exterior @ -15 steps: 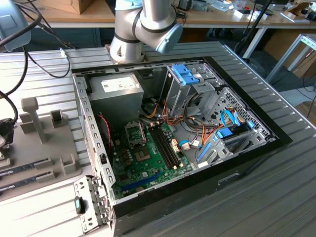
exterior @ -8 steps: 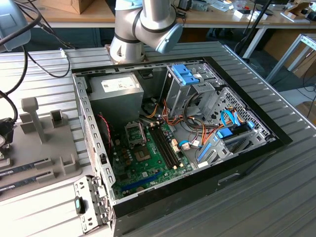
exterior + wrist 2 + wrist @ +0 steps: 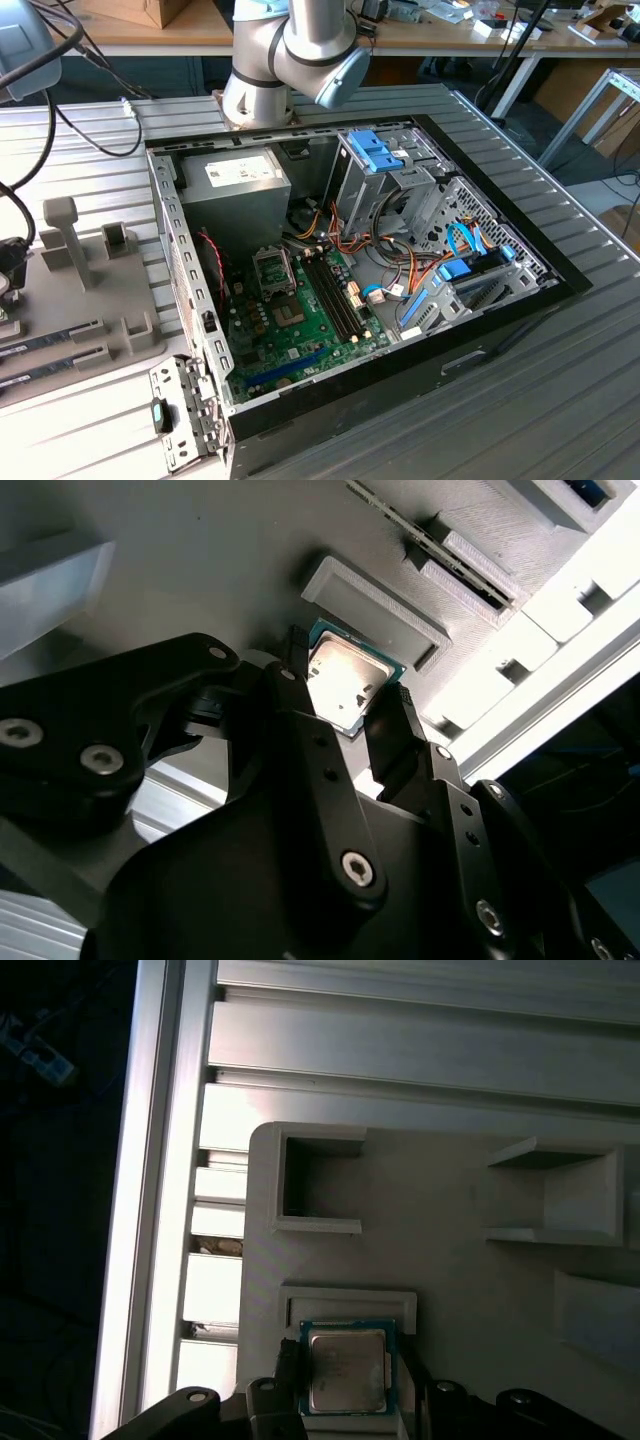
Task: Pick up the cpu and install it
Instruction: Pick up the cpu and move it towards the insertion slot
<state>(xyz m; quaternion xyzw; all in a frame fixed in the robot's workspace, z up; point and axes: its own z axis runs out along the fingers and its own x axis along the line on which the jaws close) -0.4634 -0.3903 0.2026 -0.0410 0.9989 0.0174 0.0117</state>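
Observation:
The cpu [image 3: 350, 670] is a small square chip with a silvery top and a green edge. It lies flat in a shallow recess of a grey plastic holder [image 3: 450, 1200], against a raised lip. My gripper [image 3: 348, 688] hangs right over it, one black finger [image 3: 296, 658] against one edge and the other against the opposite edge, shut on the chip. The first wrist view has the cpu [image 3: 347, 1380] between the same fingers [image 3: 288, 1362], still low in its recess. The grey holder [image 3: 90, 300] stands at the exterior view's left, beside the open computer case, where the motherboard's socket [image 3: 272, 270] lies uncovered.
The open computer case [image 3: 350, 260] holds a green motherboard [image 3: 300, 320], a power supply [image 3: 235, 185], drive cages and loose cables. The grey holder carries upright posts [image 3: 65, 235] and long memory sticks [image 3: 50, 340]. The table is ribbed aluminium [image 3: 400, 1050], with a dark drop beyond its edge.

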